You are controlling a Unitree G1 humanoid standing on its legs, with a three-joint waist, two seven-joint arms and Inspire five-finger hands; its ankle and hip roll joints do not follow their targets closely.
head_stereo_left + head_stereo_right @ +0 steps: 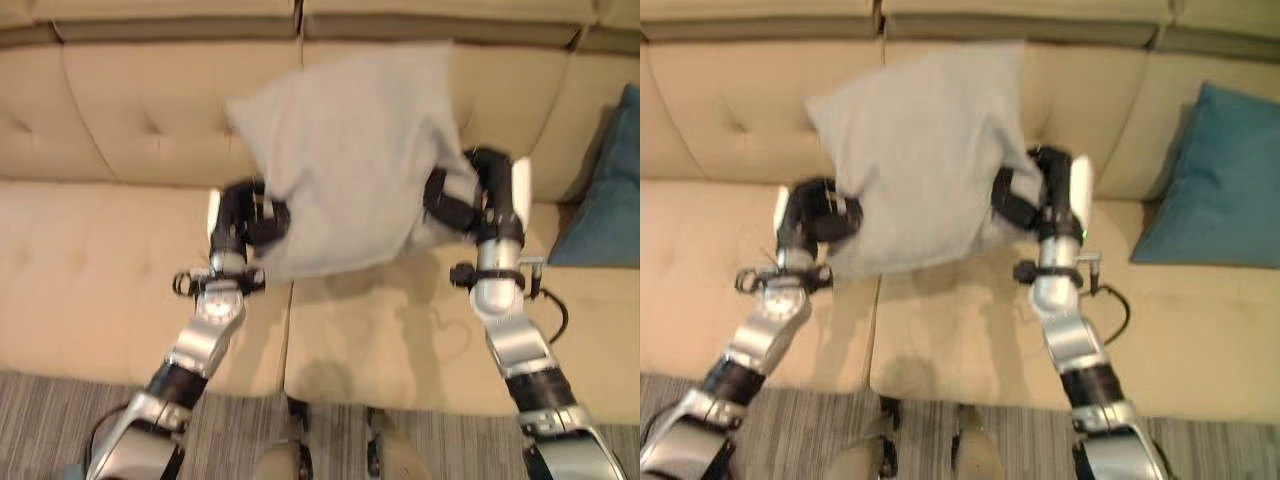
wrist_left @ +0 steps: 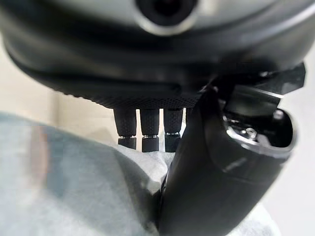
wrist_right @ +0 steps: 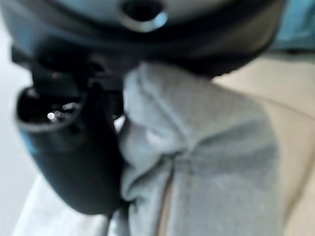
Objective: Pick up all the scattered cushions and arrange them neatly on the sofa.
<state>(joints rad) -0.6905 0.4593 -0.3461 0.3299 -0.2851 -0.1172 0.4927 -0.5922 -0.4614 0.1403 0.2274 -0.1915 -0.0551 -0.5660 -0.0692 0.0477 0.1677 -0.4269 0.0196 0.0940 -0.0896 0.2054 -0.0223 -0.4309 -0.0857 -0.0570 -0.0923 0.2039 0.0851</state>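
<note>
A light grey cushion [image 1: 350,150] hangs in the air in front of the beige sofa's backrest [image 1: 130,110], held between both hands. My left hand [image 1: 250,215] grips its lower left corner, thumb [image 2: 211,177] and fingers [image 2: 147,132] pinching the grey cloth [image 2: 74,187]. On the other side my right hand [image 1: 470,195] holds the lower right edge, with bunched grey fabric [image 3: 197,157] pressed against its thumb [image 3: 74,157]. A teal cushion [image 1: 1225,180] leans upright against the backrest at the sofa's right end.
The sofa seat [image 1: 90,270] stretches wide below the held cushion, with a seam between two seat pads [image 1: 288,330]. A grey striped rug [image 1: 60,410] lies in front of the sofa.
</note>
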